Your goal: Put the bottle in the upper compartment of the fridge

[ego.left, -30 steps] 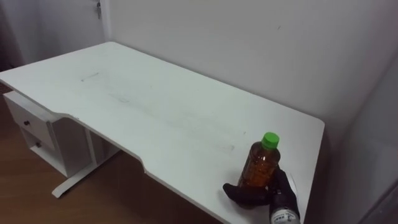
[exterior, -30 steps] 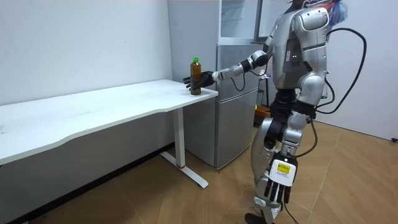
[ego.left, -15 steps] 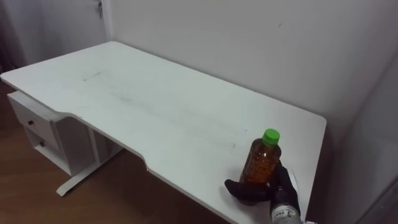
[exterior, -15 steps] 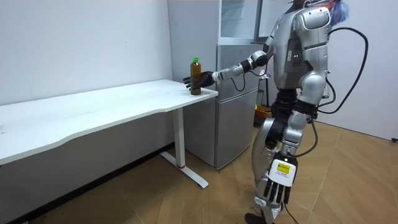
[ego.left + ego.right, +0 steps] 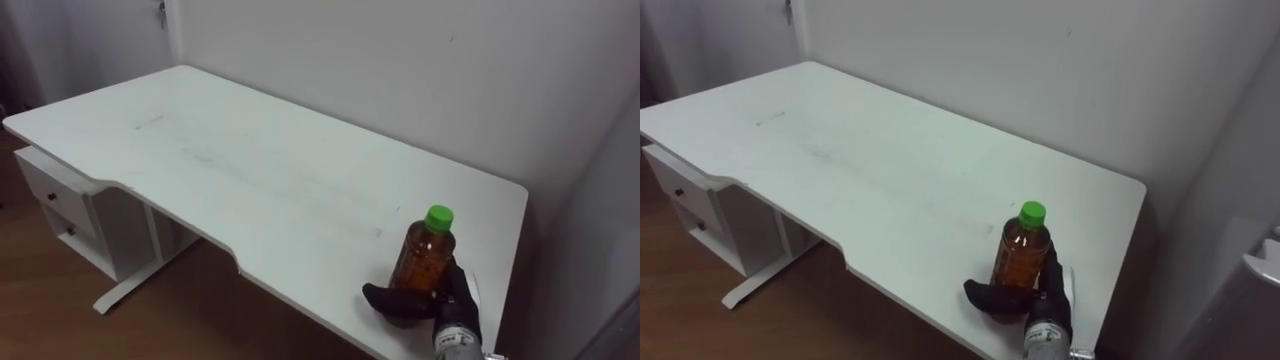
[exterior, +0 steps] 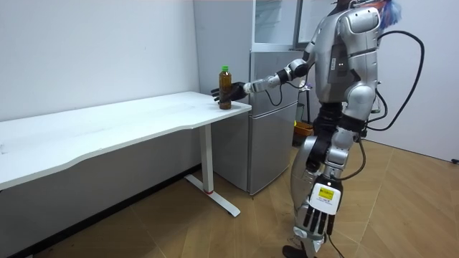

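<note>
White table (image 5: 250, 180) runs from a drawer unit (image 5: 60, 200) at its left end to its right end, where the amber plastic bottle (image 5: 422, 262) stands upright near the front edge, green cap (image 5: 437, 217) on. The right hand (image 5: 400, 300) is open round its lower body. It looks nearly full, so probably weighty, stiff and smooth, and a firm mid-body wrap seems safest. The left hand (image 6: 315, 218) hangs loose beside the robot.

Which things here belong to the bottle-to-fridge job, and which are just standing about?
Job: bottle, upright near the table's corner; right hand, open round its base; fridge, beside the table.
Standing about: table; drawer unit under it; left hand, hanging idle.
</note>
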You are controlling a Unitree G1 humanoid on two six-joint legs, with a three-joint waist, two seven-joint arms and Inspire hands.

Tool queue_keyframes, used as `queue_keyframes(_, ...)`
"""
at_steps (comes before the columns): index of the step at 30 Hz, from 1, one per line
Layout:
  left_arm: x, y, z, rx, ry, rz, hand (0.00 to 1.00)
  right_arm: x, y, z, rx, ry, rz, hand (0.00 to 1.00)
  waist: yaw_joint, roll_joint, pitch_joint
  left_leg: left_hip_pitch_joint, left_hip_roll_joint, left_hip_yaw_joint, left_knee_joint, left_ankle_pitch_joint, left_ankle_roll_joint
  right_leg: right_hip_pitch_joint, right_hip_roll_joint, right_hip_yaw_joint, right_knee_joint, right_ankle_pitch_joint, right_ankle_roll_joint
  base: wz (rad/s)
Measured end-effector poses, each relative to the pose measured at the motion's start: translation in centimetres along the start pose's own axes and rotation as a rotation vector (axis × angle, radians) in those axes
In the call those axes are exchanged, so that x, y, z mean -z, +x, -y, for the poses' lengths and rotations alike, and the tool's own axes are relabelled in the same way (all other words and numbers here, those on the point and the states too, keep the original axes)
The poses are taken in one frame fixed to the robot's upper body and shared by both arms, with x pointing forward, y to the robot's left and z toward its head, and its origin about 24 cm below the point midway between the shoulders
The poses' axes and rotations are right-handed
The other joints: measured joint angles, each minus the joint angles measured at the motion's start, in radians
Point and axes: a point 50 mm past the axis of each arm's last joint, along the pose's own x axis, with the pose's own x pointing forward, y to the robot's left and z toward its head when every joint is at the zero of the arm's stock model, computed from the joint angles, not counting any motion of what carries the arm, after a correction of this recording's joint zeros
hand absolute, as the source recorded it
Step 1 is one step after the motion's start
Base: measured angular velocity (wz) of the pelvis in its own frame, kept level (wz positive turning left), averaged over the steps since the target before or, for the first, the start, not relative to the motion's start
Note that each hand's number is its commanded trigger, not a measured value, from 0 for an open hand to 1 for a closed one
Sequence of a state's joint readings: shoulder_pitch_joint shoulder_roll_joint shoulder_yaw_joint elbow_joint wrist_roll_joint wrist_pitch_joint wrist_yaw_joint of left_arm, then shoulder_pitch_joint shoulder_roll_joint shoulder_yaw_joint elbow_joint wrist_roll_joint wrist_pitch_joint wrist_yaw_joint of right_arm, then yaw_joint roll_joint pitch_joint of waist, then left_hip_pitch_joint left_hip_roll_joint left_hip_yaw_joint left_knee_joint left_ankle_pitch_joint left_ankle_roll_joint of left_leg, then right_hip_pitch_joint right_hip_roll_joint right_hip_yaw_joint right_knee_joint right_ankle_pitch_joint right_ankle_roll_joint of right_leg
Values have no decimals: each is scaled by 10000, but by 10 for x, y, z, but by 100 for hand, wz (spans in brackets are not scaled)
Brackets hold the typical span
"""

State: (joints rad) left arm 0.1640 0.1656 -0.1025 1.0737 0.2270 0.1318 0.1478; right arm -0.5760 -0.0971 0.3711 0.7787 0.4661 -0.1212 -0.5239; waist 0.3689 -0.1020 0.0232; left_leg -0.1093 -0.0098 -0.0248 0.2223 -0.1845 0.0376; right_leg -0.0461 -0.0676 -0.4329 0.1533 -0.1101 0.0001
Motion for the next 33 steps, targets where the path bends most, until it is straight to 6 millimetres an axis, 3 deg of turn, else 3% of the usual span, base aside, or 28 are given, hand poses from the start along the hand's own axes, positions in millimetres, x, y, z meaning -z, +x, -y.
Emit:
queue_keyframes(3,-2,0,0,-32,-15,39,0,-2,0,0,63,33,59,0,93,28,-17,-7,-1,30,-11,3,2,-41,4,56,1,0,0,-3)
queue_keyframes(4,-3,0,-1,-50,-18,60,0,-2,0,0,91,36,65,16,155,44,-23,0,5,81,-12,3,2,-51,6,78,0,0,1,-6)
queue_keyframes(5,-3,1,-1,-71,-19,70,0,-2,0,0,119,44,73,49,181,51,-24,5,7,94,-15,3,3,-55,6,87,0,0,0,-5)
queue_keyframes(7,-4,1,-2,-203,-20,71,0,-3,0,-1,139,70,107,91,231,67,-21,9,11,109,-29,3,3,-60,7,93,-3,1,1,0)
queue_keyframes(9,-4,1,-2,-217,-21,60,0,-4,0,-1,125,87,129,100,239,72,-20,10,11,112,-57,3,3,-60,6,93,-5,1,1,0)
queue_keyframes(27,-2,0,1,-310,-67,-59,0,-4,-2,-7,-201,190,28,100,183,117,10,154,7,140,-107,10,11,42,2,124,-19,5,10,0)
queue_keyframes(33,5,-1,3,-111,-179,-223,0,-8,1,-4,-386,985,-268,100,105,126,11,224,5,183,-84,10,13,46,4,174,-22,11,18,-1)
